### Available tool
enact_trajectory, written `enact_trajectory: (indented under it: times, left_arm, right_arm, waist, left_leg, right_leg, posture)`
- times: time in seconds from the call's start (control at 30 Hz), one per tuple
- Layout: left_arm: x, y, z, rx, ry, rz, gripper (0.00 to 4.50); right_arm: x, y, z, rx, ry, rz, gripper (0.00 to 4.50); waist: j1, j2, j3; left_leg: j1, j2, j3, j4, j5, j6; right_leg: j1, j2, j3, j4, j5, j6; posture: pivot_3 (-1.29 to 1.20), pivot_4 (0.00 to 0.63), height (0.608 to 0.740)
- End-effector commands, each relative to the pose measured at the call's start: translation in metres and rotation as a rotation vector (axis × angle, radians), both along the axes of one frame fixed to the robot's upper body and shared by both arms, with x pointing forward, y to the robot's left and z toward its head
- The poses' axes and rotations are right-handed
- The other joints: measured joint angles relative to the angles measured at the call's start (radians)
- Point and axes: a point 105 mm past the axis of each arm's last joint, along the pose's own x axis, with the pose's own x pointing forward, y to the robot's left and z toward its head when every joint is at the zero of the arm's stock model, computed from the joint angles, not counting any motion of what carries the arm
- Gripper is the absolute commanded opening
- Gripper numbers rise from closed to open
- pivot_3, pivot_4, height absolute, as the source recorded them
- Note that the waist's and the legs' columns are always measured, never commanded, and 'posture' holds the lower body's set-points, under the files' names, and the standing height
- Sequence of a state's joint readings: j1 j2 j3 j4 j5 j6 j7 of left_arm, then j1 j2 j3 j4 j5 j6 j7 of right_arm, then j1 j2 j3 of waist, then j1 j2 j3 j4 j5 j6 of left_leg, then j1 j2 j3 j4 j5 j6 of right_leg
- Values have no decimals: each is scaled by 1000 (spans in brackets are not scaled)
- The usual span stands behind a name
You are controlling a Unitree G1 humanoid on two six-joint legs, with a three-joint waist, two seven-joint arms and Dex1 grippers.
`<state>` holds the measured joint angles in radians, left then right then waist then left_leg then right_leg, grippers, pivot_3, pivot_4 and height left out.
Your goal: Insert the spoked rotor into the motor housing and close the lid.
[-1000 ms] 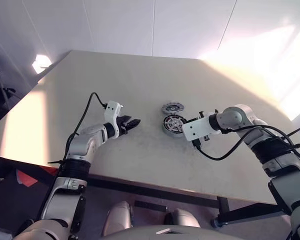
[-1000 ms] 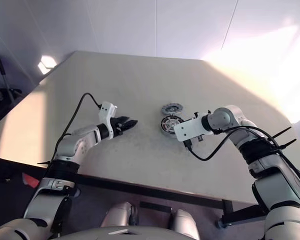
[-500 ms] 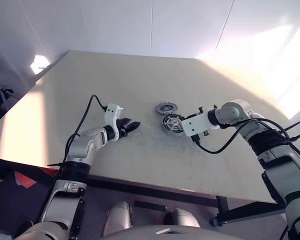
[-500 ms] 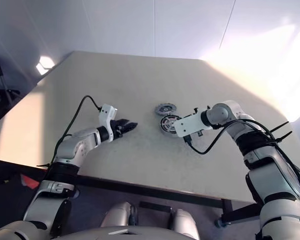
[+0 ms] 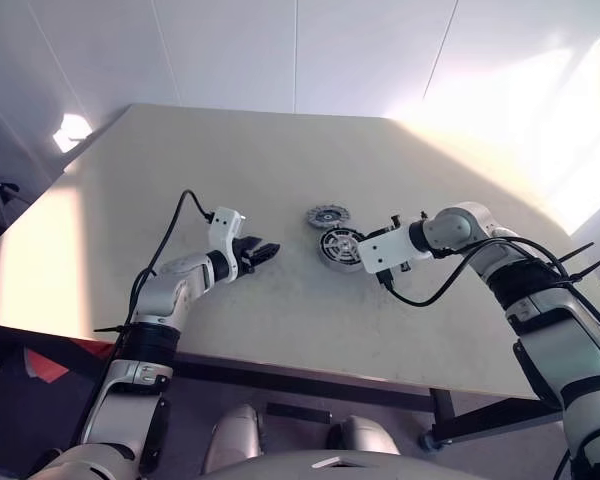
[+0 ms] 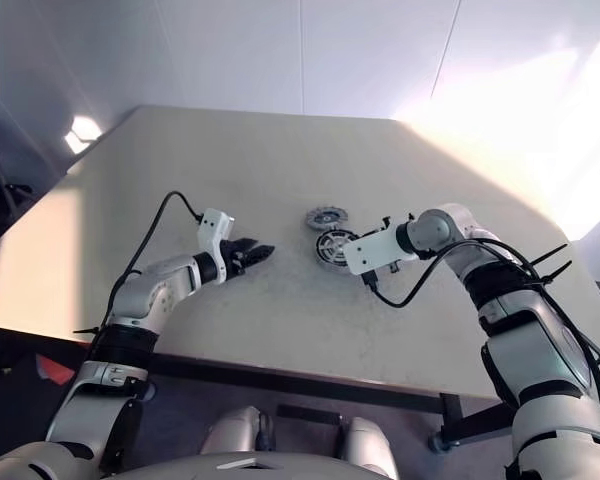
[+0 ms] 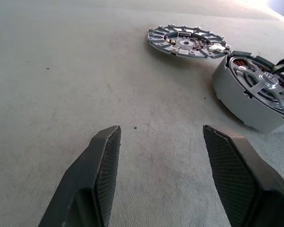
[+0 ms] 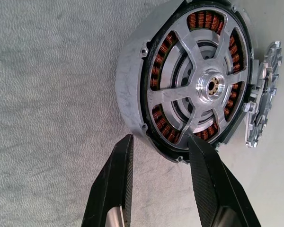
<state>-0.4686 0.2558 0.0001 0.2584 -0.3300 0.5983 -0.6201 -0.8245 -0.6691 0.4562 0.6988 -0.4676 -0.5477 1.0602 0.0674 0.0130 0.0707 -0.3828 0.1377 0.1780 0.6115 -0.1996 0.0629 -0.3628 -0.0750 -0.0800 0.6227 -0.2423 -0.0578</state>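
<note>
Copper-red windings show between the silvery spokes, so the spoked rotor (image 8: 199, 82) already sits inside the motor housing (image 8: 132, 90), which rests on the pale counter (image 5: 280, 180). The lid (image 7: 188, 41) lies flat just beside the housing, seemingly touching its far edge, and is not yet fitted.

The right hand (image 8: 158, 146) has its two dark fingers partly open, straddling the near rim of the housing: one finger outside the grey wall, the other over the rotor's edge. It holds nothing that I can confirm. The left hand (image 7: 161, 142) hovers wide and empty over bare counter, well apart from the parts.

Risks, as I judge them: closing on the rim could tip or drag the housing and unseat the rotor, or press a finger onto the windings. Pushing the housing could also shove the lid away, since the two sit so close. With the left hand idle, nothing steadies the housing.
</note>
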Motion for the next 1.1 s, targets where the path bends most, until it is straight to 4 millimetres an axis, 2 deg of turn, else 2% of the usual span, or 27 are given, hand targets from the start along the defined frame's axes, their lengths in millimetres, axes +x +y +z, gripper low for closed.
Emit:
enact_trajectory:
  times: [0.03, 0.1, 0.37, 0.63, 0.7, 1.1]
  left_arm:
    - [3, 1, 15, 0, -56, 2, 2953]
    - [3, 1, 15, 0, -56, 3, 2953]
    - [2, -1, 14, 1, -57, 3, 2953]
    - [2, 3, 12, 3, -56, 21, 2953]
    - [2, 5, 12, 5, -56, 26, 2953]
    - [1, 8, 13, 18, -62, 32, 2953]
  right_arm:
    - [-8, 10, -8, -25, 32, 69, 918]
    - [-8, 11, -6, -23, 27, 76, 465]
    - [-5, 17, 4, 37, 2, 36, 465]
    - [-43, 50, 27, 255, 230, -12, 465]
    - [-48, 59, 30, 301, 278, -58, 465]
    - [-30, 81, 22, 451, 344, -338, 465]
  waist:
    - [0, -1, 0]
    - [-2, -1, 0]
    - [-1, -1, 0]
    - [3, -1, 0]
    - [4, -1, 0]
    - [12, -1, 0]
  left_leg:
    - [0, 0, 0, 0, 0, 0]
    - [1, 0, 0, 0, 0, 0]
    - [1, 0, 0, 0, 0, 0]
    - [-5, 0, 0, -1, 1, 4]
    - [-10, 0, 0, -1, 2, 4]
    - [-5, 0, 0, -1, 1, -1]
  right_leg:
    - [0, 0, 0, 0, 0, 0]
    - [0, 0, 0, 0, 0, 0]
    - [0, 0, 0, 0, 0, 0]
    - [-5, 0, 0, -1, 0, 0]
    - [-9, 0, 0, 0, 0, 0]
    - [-5, 0, 0, 0, 0, 0]
  posture:
    - [0, 0, 740]
    - [0, 0, 740]
    - [0, 0, 740]
    - [0, 0, 740]
    - [0, 0, 740]
    - [0, 0, 740]
